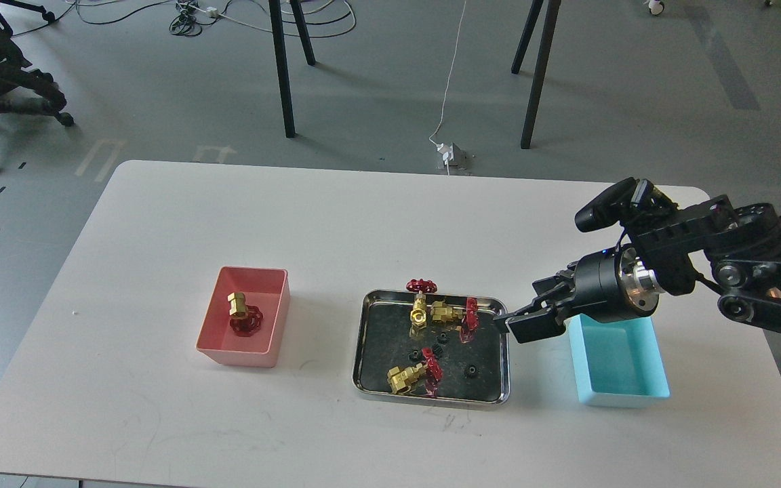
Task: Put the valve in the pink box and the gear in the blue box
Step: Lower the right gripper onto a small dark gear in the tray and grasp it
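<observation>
One valve (241, 313), brass with a red handwheel, lies in the pink box (236, 355) at the table's left. Three more valves lie in the steel tray (431, 401): two at its back (419, 301) (455, 313) and one at its front (412, 377). Several tiny black gears lie among them, one at the tray's front right (471, 371). The blue box (624, 398) stands empty to the right of the tray. My right gripper (518, 303) hangs open and empty just above the tray's right rim, partly over the blue box's far left corner. My left gripper is out of view.
The white table's back edge (404, 171) runs behind the boxes. Chair and stand legs and cables are on the floor beyond it. My right arm (723, 264) spans the table's right side above the blue box.
</observation>
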You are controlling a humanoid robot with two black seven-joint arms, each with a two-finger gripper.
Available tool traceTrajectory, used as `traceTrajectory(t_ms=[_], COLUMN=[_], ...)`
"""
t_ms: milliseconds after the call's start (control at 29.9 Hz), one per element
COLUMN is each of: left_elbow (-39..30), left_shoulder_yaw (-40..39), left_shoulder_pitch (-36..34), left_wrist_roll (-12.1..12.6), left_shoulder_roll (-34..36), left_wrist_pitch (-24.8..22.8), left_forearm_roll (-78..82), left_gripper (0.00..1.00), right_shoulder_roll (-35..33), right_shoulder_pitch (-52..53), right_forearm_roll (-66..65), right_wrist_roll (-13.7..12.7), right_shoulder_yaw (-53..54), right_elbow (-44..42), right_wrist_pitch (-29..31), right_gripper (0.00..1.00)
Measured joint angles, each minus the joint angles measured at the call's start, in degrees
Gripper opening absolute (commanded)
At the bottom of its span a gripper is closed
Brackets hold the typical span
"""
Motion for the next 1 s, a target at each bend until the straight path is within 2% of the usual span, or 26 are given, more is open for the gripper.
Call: traceTrajectory(t_ms=[234, 535, 1003], left_elbow=[0.0, 0.0, 0.0], left_shoulder_yaw=[-0.6, -2.4, -2.6], left_shoulder_pitch=[-1.6, -4.2, -5.6], left_wrist_roll=[-0.2, 0.3, 0.3], left_shoulder_roll=[1.4, 1.8, 2.9], left_wrist_pitch=[2.2, 3.3, 5.1], left_forearm_roll=[-0.1, -0.2, -0.2], left_gripper=[0.99, 0.99, 0.99], right_shoulder_roll=[9.0, 23.9, 32.4], right_shoulder_pitch=[0.0, -0.1, -0.4], right_forearm_roll=[-4.4, -8.7, -10.5], right_wrist_roll=[2.2, 6.8, 7.4], right_shoulder_yaw=[-4.6, -11.3, -15.7], right_elbow=[-7.0, -20.1, -27.6], right_wrist_pitch=[-0.1, -1.5, -1.8], right_gripper=[0.88, 0.86, 0.74])
